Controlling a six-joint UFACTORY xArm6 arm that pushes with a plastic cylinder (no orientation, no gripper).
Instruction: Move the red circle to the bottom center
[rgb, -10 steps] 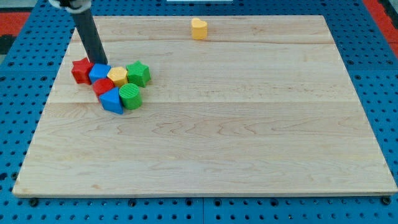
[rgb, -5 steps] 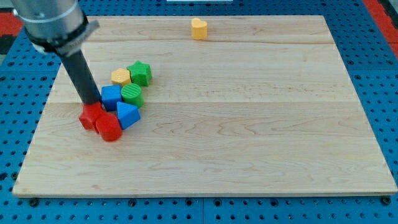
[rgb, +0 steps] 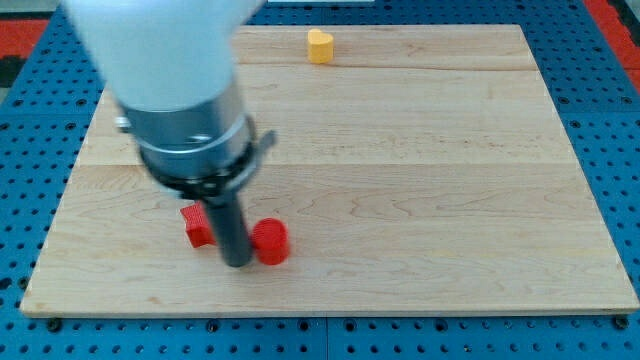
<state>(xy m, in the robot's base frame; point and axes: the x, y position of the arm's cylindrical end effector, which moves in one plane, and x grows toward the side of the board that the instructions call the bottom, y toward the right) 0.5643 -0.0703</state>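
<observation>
my tip (rgb: 237, 263) now lower in the view, between red circle (rgb: 269, 242) and red star (rgb: 198, 226); no tool jaws.

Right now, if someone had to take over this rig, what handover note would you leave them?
My tip is down on the wooden board, between two red blocks: the red circle touches it on the view's right, and a second red block, shape partly hidden by the rod, sits on its left.
The arm's body covers the board's upper left, so the other coloured blocks cannot be seen.
A yellow block sits alone near the view's top edge.
Done: the red circle is low on the board, left of centre.
Left: nudge it toward the view's right to reach the bottom centre.
</observation>
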